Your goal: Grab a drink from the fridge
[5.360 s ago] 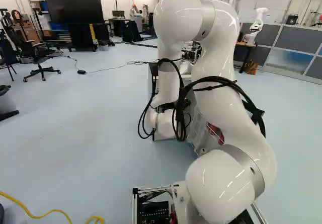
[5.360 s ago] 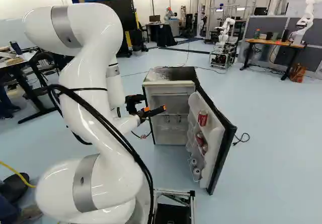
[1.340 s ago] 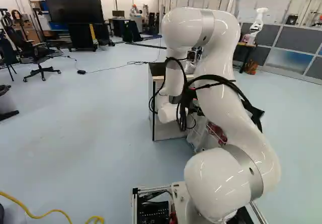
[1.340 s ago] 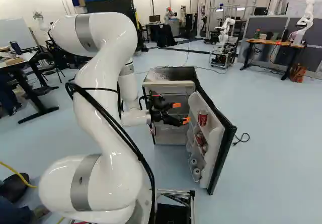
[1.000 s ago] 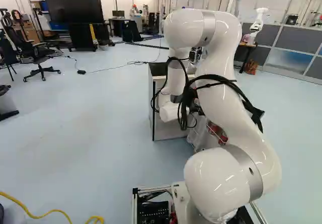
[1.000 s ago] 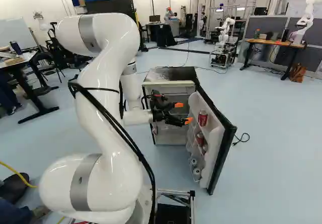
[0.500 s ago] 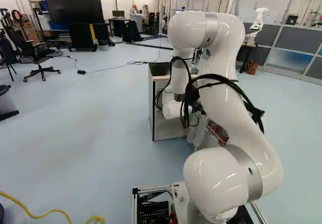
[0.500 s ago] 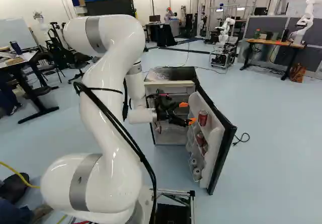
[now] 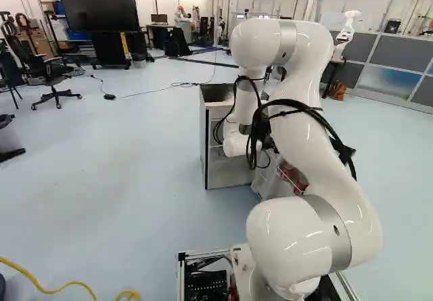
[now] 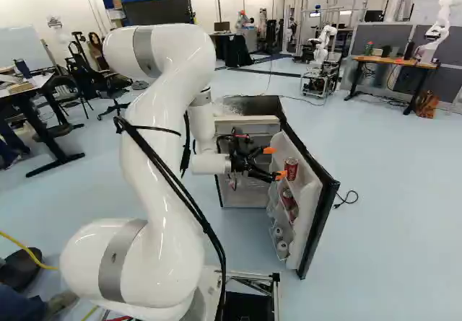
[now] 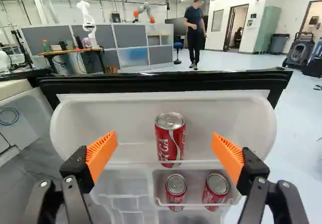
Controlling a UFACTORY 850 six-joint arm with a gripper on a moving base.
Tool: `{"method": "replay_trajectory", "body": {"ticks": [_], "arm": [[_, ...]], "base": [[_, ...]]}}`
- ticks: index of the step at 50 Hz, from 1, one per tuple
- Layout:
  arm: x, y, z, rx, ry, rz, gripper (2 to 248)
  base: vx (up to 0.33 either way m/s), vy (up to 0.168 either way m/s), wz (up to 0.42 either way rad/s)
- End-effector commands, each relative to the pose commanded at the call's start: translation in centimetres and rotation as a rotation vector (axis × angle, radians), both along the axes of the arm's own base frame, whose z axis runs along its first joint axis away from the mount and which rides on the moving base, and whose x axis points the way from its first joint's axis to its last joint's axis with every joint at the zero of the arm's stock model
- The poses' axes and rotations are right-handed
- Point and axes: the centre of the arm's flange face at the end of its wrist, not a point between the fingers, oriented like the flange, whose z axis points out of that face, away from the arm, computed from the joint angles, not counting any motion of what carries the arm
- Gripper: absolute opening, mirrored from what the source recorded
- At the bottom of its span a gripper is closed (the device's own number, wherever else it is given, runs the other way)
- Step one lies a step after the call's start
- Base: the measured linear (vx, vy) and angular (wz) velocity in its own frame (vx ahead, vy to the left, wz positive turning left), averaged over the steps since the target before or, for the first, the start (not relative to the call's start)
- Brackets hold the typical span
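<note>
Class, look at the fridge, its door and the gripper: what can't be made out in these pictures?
- Left base view: the gripper's fingertips, hidden behind the arm.
- Right base view: part of the fridge's inside, behind the gripper.
- Right base view: labels on the lowest door items, too small.
- Wrist view: the upper can's far side, turned away.

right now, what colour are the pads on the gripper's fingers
Orange; the pads show best in the wrist view.

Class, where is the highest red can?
In the right base view, the highest red can stands in the open fridge door, just right of the gripper and above two other red cans.
</note>
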Motion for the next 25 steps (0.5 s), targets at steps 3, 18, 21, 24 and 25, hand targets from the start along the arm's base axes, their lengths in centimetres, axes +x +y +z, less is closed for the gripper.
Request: {"method": "replay_trajectory", "body": {"ticks": [3, 18, 21, 24, 25], "arm": [[0.0, 0.0, -0.4, 0.003, 0.006, -0.001, 247], [0.1, 0.0, -2.4, 0.005, 0.038, -0.001, 247], [0.1, 0.0, -2.7, 0.005, 0.043, -0.001, 247], [0.1, 0.0, -2.8, 0.005, 0.045, -0.001, 247], [0.1, 0.0, -2.9, 0.005, 0.045, -0.001, 247]], "base": [[0.000, 0.000, 0.000], [0.000, 0.000, 0.000], [0.000, 0.000, 0.000], [0.000, 0.000, 0.000], [0.000, 0.000, 0.000]]}}
